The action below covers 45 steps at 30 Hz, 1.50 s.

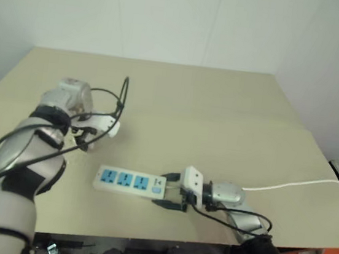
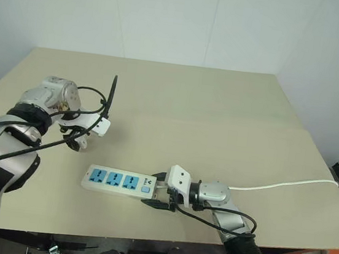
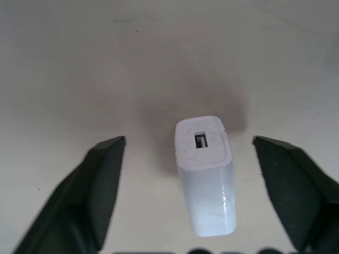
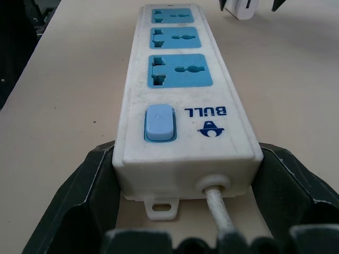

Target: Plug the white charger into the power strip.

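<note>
Left gripper (image 3: 188, 196) straddling white charger (image 3: 205, 174), pointing down

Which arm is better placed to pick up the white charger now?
Left. Its end effector straddles the white charger, fingers apart, not touching. The right end effector grips the power strip.
</note>
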Each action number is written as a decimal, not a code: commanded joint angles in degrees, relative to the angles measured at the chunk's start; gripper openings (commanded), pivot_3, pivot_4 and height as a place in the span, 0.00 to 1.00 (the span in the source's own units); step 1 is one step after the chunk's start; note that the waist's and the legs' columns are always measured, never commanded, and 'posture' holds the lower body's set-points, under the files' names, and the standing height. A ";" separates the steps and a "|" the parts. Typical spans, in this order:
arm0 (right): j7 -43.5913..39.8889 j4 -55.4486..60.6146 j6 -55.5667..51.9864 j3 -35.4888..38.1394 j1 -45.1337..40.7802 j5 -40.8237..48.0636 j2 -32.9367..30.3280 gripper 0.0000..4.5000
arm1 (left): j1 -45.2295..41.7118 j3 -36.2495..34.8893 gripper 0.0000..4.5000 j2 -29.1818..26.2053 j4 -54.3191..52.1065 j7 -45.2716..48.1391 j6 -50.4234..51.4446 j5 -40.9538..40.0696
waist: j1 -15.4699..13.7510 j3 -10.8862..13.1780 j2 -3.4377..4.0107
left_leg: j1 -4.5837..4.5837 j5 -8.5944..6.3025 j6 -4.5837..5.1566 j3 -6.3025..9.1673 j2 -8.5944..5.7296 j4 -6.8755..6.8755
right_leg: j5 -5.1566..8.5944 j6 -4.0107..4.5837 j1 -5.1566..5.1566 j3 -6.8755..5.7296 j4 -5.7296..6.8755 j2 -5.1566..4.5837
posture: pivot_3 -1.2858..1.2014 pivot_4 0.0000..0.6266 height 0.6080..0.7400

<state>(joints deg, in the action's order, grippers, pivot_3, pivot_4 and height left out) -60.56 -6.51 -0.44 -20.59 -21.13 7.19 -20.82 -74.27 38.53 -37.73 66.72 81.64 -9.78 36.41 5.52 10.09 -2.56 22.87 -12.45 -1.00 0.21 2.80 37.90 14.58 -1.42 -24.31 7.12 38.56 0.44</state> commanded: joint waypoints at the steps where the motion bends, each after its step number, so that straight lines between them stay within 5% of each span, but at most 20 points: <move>1: 0.80 -1.00 -0.43 -1.49 0.70 -2.22 -0.13 0.76 | -1.44 -1.04 0.57 0.07 0.31 -0.42 -0.45 0.25 | 0.00 0.00 0.00 | -0.01 0.00 0.00 0.01 0.00 0.00 | 0.00 0.00 0.00 0.00 0.02 0.01 | 0.52 0.24 1.00; 6: 0.52 -0.89 -0.30 -1.63 0.80 -2.42 -0.55 0.76 | -1.69 -1.48 0.23 0.50 0.23 -0.34 -0.84 0.02 | 0.00 0.00 0.00 | -0.02 0.00 0.00 0.02 0.00 0.00 | 0.00 0.00 0.01 0.01 0.03 0.02 | 0.52 0.24 1.00; 17: 0.43 -0.67 -0.16 -1.70 1.10 -2.50 -0.86 0.76 | -2.45 -6.61 0.23 -0.04 -4.57 2.93 -0.82 -4.59 | -0.03 0.00 0.00 | -0.02 0.00 0.00 0.02 0.00 0.00 | 0.00 0.00 0.02 0.01 0.03 0.02 | 0.52 0.24 1.00; 23: 0.02 -0.47 -0.48 -1.82 1.33 -2.12 -0.98 0.76 | -2.83 -19.62 0.23 1.47 -14.41 9.99 11.22 -19.68 | -0.03 0.00 0.00 | 0.00 0.00 0.00 0.03 0.00 0.00 | 0.00 0.00 0.01 -0.01 0.02 0.02 | 0.52 0.24 1.00; 29: -1.00 -2.15 -0.34 -1.20 0.66 -1.67 -1.50 0.76 | 10.79 -35.16 0.23 1.36 -37.23 9.93 28.82 -47.79 | 0.29 -0.15 0.26 | -0.10 -0.01 0.00 0.00 0.03 0.01 | 0.01 -0.01 0.04 0.09 0.15 0.00 | 0.52 0.24 1.00; 36: -2.26 -4.75 0.82 -1.07 -1.03 -1.69 -2.17 0.76 | 28.52 -44.61 0.23 4.91 -57.43 5.81 39.24 -64.66 | -0.39 -0.17 0.25 | -0.32 0.01 -0.02 0.13 0.02 0.18 | 0.03 0.00 0.22 -0.09 0.42 0.01 | 0.52 0.24 1.00; 45: -3.48 -8.02 2.43 -1.72 -3.02 -2.04 -1.21 0.76 | 38.79 -43.04 0.23 5.61 -58.36 8.40 38.08 -69.08 | -0.58 -0.20 0.23 | -0.50 0.01 -0.02 0.10 0.02 0.24 | 0.03 0.02 0.40 -0.05 0.42 0.03 | 0.52 0.24 1.00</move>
<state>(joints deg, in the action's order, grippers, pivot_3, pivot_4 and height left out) -63.78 -12.10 2.19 -20.96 -24.67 7.54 -21.46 -35.36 -4.62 -31.64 8.60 88.29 29.89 -31.28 4.94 9.88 -2.32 22.36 -12.44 -1.02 0.31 2.82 38.13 14.61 -1.40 -23.90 7.07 38.97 0.47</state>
